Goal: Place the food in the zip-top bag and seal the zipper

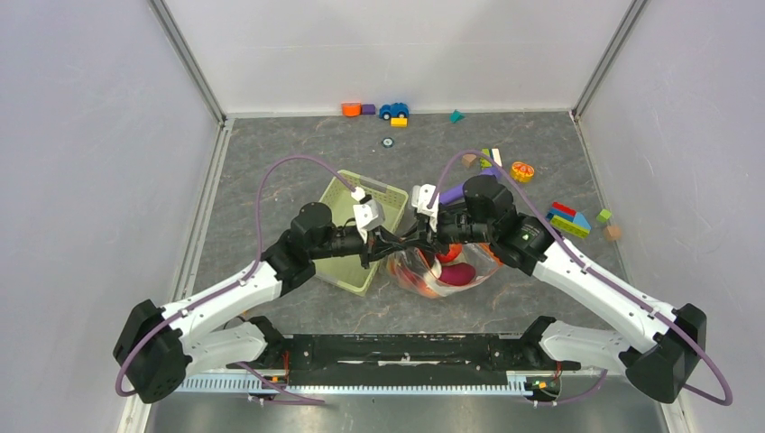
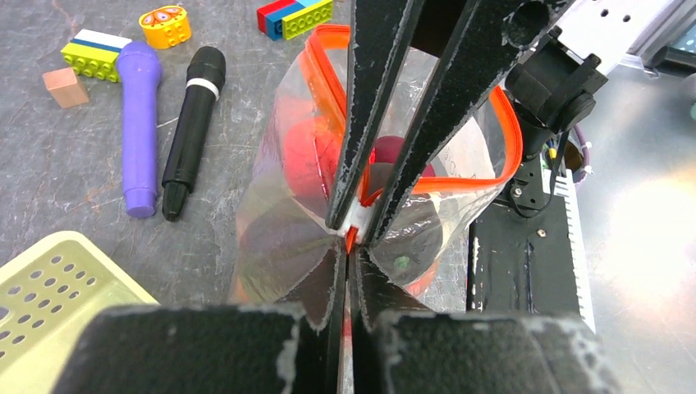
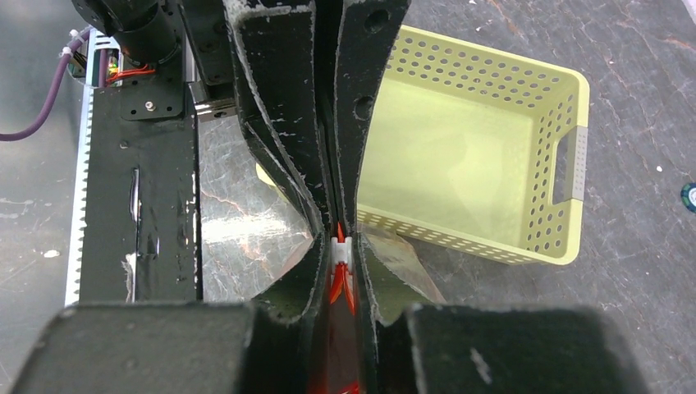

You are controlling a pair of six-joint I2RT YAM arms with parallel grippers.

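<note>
The left end effector (image 2: 349,253) is pressed together on the zipper (image 2: 510,139), gripping one end of the strip at a small white piece (image 2: 354,220). The right end effector (image 3: 343,256) meets it tip to tip from the opposite direction and pinches the same end of the zipper. Beyond this pinch point the orange-red strip stands apart in an open loop.

The zip-top bag (image 2: 283,222) rests on the tabletop (image 2: 74,189) at the centre of the overhead view, just right of the light-green perforated basket (image 3: 472,238). The food (image 1: 456,273), red and dark purple pieces, lies inside the bag.

A purple toy microphone (image 2: 138,123) and a black toy microphone (image 2: 190,123) lie side by side at the upper left of the left wrist view, near building blocks (image 2: 294,15).
</note>
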